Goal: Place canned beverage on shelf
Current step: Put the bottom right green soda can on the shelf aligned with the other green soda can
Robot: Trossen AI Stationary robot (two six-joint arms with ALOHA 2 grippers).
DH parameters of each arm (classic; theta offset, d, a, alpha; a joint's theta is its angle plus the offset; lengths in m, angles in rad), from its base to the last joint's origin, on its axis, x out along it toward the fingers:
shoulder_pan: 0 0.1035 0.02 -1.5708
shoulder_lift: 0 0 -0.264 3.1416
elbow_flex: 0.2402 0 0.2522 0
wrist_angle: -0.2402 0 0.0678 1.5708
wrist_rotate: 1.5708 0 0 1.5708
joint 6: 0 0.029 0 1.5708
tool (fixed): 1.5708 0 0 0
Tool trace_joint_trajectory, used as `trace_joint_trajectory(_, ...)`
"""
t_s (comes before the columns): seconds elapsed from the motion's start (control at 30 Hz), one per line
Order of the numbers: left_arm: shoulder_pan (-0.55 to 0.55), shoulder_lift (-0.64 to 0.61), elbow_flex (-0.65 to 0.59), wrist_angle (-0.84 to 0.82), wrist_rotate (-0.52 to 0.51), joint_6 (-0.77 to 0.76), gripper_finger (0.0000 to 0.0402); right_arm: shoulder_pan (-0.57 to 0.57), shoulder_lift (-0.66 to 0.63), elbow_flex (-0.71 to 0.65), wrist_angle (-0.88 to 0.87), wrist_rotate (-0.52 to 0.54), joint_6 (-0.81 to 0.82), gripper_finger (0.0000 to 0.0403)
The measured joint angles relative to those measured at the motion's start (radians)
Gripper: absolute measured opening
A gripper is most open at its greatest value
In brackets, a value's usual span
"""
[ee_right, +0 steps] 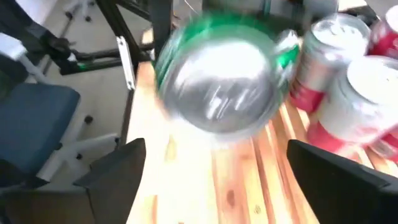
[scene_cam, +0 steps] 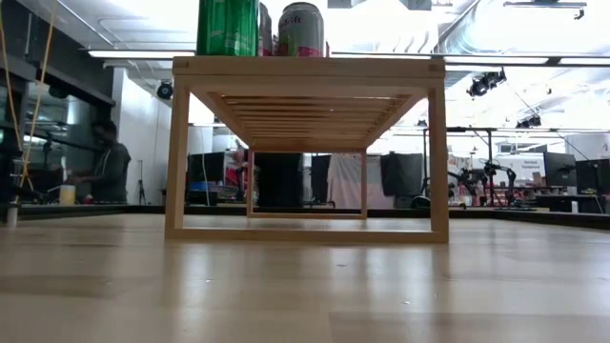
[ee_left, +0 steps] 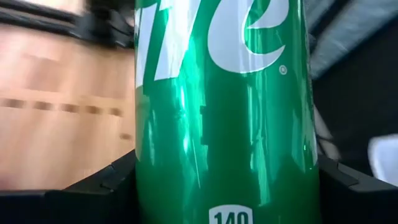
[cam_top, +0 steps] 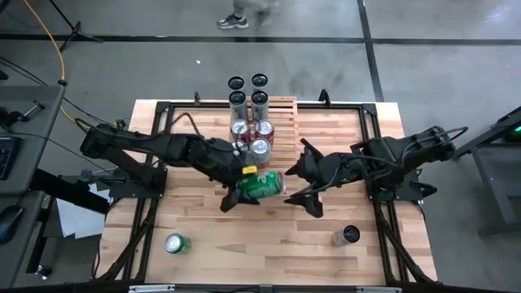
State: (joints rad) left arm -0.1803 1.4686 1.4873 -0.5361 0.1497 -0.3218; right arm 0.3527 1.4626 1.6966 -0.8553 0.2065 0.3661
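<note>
A green can (cam_top: 264, 183) hangs over the middle of the table, in front of the pale slatted shelf (cam_top: 285, 110), with my left gripper (cam_top: 247, 185) shut on it. My right gripper (cam_top: 291, 184) stands open just beyond the can's silver end (ee_right: 217, 87), its fingers wide on either side and clear of it. Several black-topped and red cans (cam_top: 262, 129) stand upright on the shelf. In the low view a green can (scene_cam: 227, 27) and a red can (scene_cam: 301, 29) show above the shelf's top board (scene_cam: 305, 69). My left gripper pinches the green can's round wall near its one end (ee_left: 146, 180) between its two fingers (ee_left: 99, 186), one on each side. The fingers come from the table's left, slanting a little down, and lie along the can. The can is lifted clear of the table, and its free end points toward my right gripper.
Another green can (cam_top: 177, 243) stands on the table near the front left, and a dark can (cam_top: 348, 236) near the front right. The arms' black frames (cam_top: 155, 163) line both table sides. A person (scene_cam: 107, 162) stands in the room behind.
</note>
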Motion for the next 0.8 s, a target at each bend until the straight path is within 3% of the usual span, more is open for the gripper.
trace_joint_trajectory(0.23, 0.003, -0.093, 0.002, -0.013, -0.255, 0.001, 0.0279, 0.000, -0.055, 0.000, -0.097, 0.081, 0.049, 0.0352)
trace_joint_trajectory(0.4, -0.025, -0.129, 0.003, 0.062, -0.481, -0.007, 0.0279, 0.000, -0.065, 0.000, -0.059, 0.160, 0.035, 0.0352)
trace_joint_trajectory(0.6, -0.075, -0.115, 0.002, 0.239, -0.737, 0.055, 0.0279, -0.033, -0.062, -0.010, 0.197, 0.258, -0.083, 0.0352)
trace_joint_trajectory(0.8, -0.100, -0.071, -0.002, 0.416, -0.934, 0.167, 0.0279, -0.124, -0.061, -0.010, 0.489, 0.260, -0.125, 0.0353)
